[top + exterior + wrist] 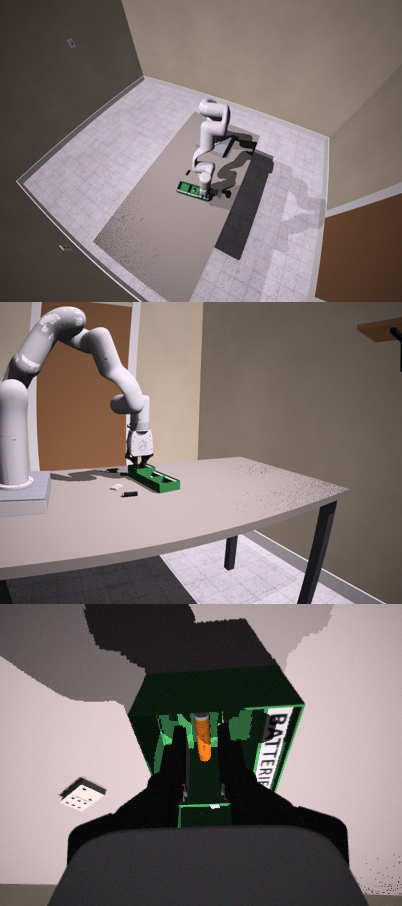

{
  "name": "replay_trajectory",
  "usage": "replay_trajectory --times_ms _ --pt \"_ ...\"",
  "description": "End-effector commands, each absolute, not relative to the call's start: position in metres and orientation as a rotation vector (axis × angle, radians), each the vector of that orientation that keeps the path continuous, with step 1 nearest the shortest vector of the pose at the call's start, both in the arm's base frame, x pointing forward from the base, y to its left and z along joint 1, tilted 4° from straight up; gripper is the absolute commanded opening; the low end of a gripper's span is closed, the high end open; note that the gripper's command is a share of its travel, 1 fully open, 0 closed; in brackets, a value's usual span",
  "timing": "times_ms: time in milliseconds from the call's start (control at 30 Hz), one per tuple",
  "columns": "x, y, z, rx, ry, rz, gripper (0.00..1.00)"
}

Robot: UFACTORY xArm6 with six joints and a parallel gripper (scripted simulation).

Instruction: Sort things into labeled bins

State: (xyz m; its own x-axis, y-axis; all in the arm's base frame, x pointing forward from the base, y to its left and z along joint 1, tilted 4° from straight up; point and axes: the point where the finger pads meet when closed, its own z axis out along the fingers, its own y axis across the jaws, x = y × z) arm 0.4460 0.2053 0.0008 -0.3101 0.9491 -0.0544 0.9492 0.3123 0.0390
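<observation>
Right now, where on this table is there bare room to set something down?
Bare: the wide stretch of table beyond the green bins, toward its far end, and the near edge strip. Crowded: around the gripper, bins, domino and black battery near the arm's base.
</observation>
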Motion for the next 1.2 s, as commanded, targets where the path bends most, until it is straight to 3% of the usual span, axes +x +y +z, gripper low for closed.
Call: replay_trajectory --times_ms 0,1100,1167 --pt "0.447 0.206 0.008 1.802 2.488 0.006 0.23" --pt "0.445 0.208 0.052 1.802 2.488 0.007 0.23" --pt "0.44 0.192 0.053 1.925 2.395 0.012 0.28"
